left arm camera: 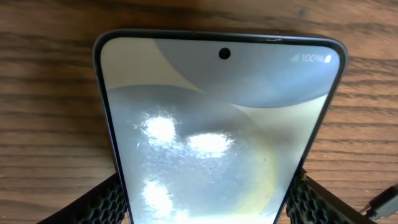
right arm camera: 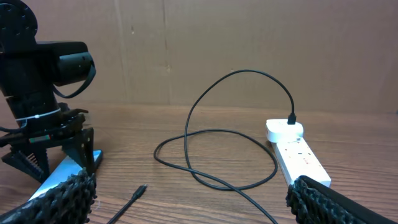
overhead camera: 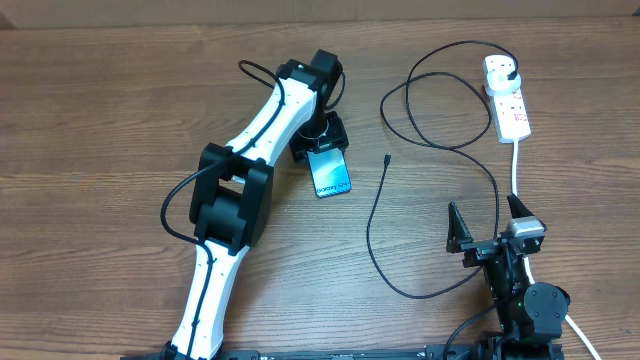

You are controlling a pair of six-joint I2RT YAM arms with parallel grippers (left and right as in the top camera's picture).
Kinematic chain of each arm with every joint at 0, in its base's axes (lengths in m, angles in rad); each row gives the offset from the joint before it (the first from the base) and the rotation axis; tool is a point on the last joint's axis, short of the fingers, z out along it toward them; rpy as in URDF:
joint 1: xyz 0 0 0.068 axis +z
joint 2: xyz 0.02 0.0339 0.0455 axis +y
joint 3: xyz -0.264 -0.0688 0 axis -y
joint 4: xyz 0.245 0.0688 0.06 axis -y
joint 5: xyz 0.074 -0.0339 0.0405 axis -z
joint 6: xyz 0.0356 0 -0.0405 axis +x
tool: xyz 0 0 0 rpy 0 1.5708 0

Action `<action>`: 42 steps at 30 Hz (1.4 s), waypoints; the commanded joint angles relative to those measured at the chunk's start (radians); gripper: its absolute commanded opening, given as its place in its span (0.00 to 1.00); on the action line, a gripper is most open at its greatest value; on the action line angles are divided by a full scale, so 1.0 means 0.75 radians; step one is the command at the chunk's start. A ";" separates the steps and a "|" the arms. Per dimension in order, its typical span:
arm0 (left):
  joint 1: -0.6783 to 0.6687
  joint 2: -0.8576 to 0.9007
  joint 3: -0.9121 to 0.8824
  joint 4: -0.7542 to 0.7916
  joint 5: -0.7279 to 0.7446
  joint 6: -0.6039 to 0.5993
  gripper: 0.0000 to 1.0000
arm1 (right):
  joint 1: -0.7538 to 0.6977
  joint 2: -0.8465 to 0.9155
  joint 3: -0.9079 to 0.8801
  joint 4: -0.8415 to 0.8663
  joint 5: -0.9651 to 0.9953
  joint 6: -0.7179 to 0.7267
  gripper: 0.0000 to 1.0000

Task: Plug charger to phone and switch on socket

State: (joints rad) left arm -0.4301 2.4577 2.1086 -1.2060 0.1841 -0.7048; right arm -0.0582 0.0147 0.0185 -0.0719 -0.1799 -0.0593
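My left arm reaches from the lower left of the overhead frame. Its black elbow sits left of centre and the white forearm slants up to the wrist near top centre. From there the left gripper (overhead camera: 322, 145) points down at the table (overhead camera: 100, 120). It sits over the upper end of the phone (overhead camera: 331, 173), which lies just left of centre with its cyan screen lit and facing up.

In the left wrist view, the phone fills the frame. The two fingers (left arm camera: 109, 202) stand at the lower corners, one on each side and close against its long edges. I cannot tell whether they are pinching it or only bracketing it.

My right arm is folded up at the lower right of the overhead frame. The right gripper (overhead camera: 488, 222) faces the top of the frame with its fingers spread wide around nothing.

The charger (right arm camera: 244, 71) has its plug (overhead camera: 513, 72) seated in the socket (overhead camera: 507, 100) at the upper right. Its cable loops across the right half of the table. The connector tip (overhead camera: 387, 158) lies loose on the wood, just right of the phone and not touching it. The socket's white cord (overhead camera: 515, 165) runs down toward my right arm.
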 commanded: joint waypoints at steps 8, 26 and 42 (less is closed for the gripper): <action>0.017 0.019 0.067 -0.033 0.072 -0.008 0.69 | 0.006 -0.016 -0.013 0.005 -0.006 0.004 1.00; 0.042 0.019 0.187 -0.082 0.312 0.003 0.68 | 0.006 -0.016 -0.013 0.005 -0.006 0.004 1.00; 0.112 0.019 0.187 -0.093 0.451 0.004 0.68 | 0.006 -0.016 -0.013 0.005 -0.006 0.004 1.00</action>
State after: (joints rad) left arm -0.3576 2.4599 2.2173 -1.2758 0.4690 -0.7044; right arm -0.0582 0.0147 0.0185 -0.0715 -0.1795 -0.0593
